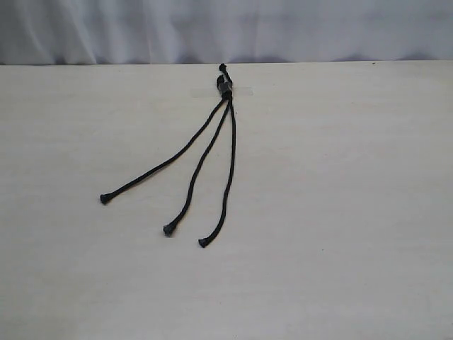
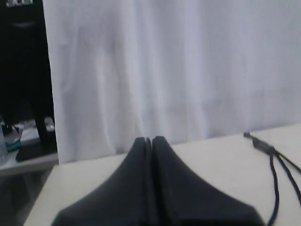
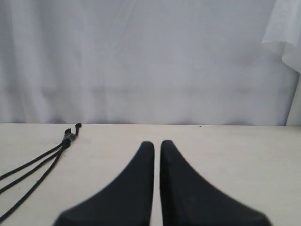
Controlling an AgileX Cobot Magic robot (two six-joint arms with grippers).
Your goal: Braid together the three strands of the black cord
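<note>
The black cord lies flat on the table, and its bound, knotted top (image 1: 225,85) is taped down near the far edge. The three strands fan out toward the front: the left strand (image 1: 163,164), the middle strand (image 1: 198,170) and the right strand (image 1: 231,163). They lie apart and uncrossed, each ending in a small knobby tip. Neither arm shows in the exterior view. My left gripper (image 2: 151,139) is shut and empty, with the cord's top (image 2: 263,145) off to its side. My right gripper (image 3: 157,143) is shut with only a hairline gap, holding nothing, apart from the cord's top (image 3: 68,138).
The pale wooden table (image 1: 354,212) ends at a white curtain (image 1: 212,28) along the back. In the left wrist view a dark area with clutter (image 2: 23,94) lies beyond the table's side edge.
</note>
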